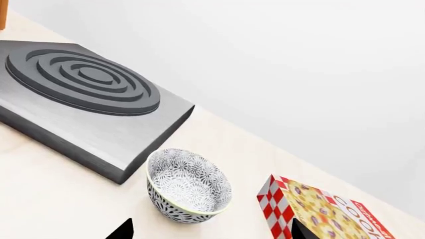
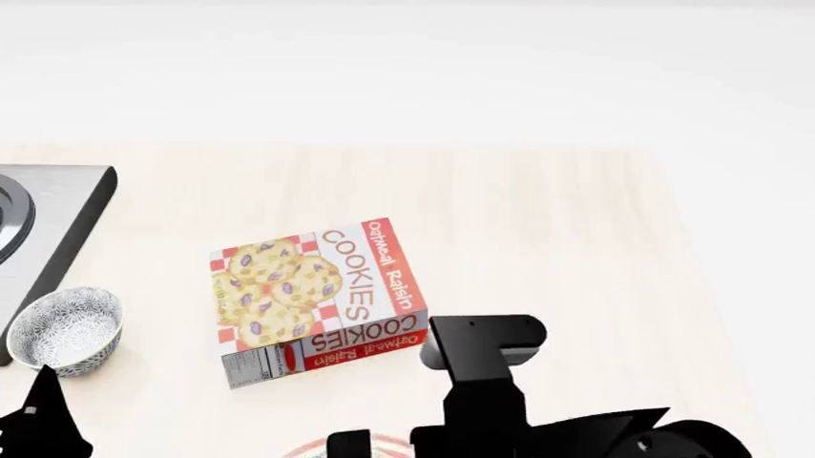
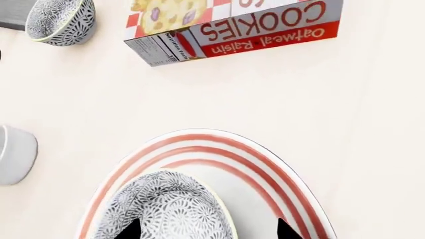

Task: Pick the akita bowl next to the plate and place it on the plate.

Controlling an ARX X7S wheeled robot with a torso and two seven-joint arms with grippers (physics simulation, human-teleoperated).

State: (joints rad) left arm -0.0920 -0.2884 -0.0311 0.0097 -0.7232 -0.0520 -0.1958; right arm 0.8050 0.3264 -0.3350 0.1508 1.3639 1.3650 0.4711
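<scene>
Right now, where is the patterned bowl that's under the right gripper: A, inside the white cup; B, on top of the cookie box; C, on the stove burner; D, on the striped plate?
D: in the right wrist view the akita bowl sits inside the red rim rings of the plate, with the right gripper straddling it.

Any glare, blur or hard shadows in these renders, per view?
Left wrist: sharp and evenly lit, no glare, faint shadow under the bowl and beside the burner. Head: table washed pale, fading into the white background; cookie box print crisp. Right wrist: soft flat light, no blur; plate stripes and the bowl on it clear, cropped at frame edge.
</scene>
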